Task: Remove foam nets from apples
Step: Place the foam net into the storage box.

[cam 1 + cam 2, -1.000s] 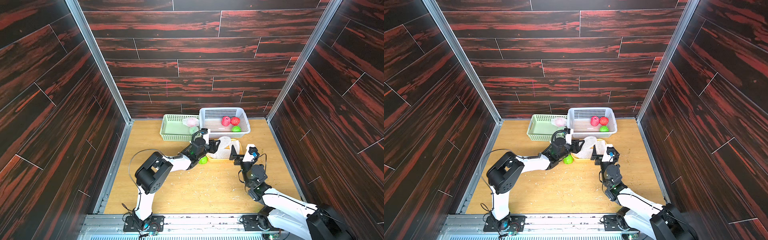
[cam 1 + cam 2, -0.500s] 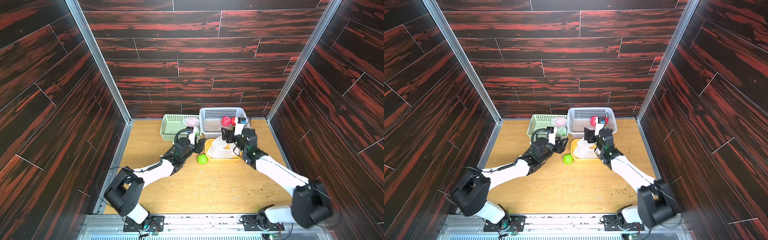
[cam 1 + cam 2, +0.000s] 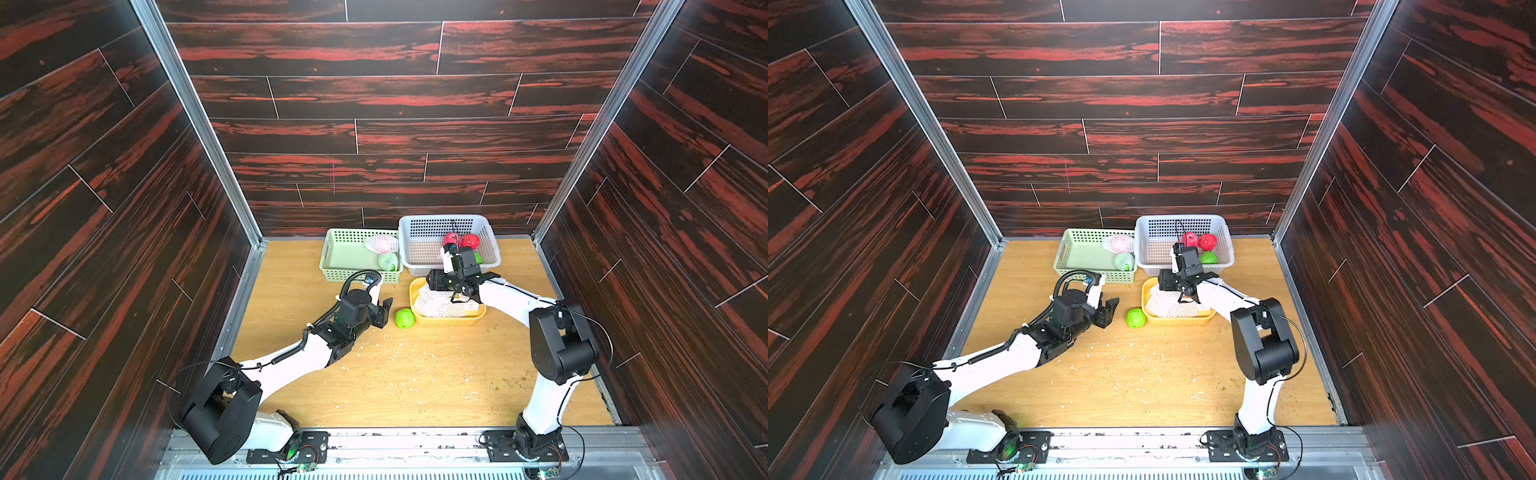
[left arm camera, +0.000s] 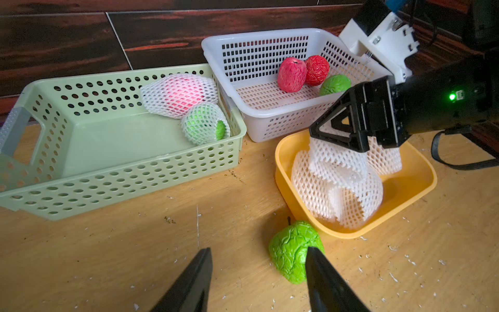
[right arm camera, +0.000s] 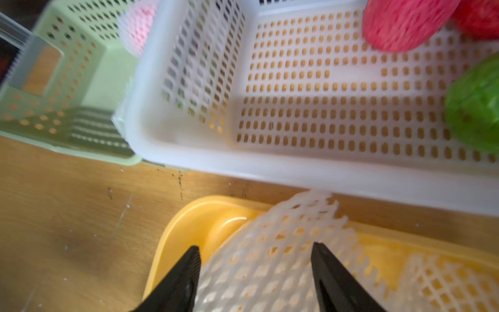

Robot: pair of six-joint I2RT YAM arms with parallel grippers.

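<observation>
Two netted apples point(image 4: 178, 94) wait in the green basket point(image 4: 108, 186) beside the yellow tray point(image 4: 280, 162), where the right gripper point(image 5: 255, 245) straddles a foam net point(image 5: 310, 213), grip uncertain; the left gripper point(image 4: 258, 249), jaws apart and empty, could set the tray-side bare green apple point(image 4: 289, 245) rolling.

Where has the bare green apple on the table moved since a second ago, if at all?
No. The green apple sits beside the yellow tray's near corner, same as before.
</observation>
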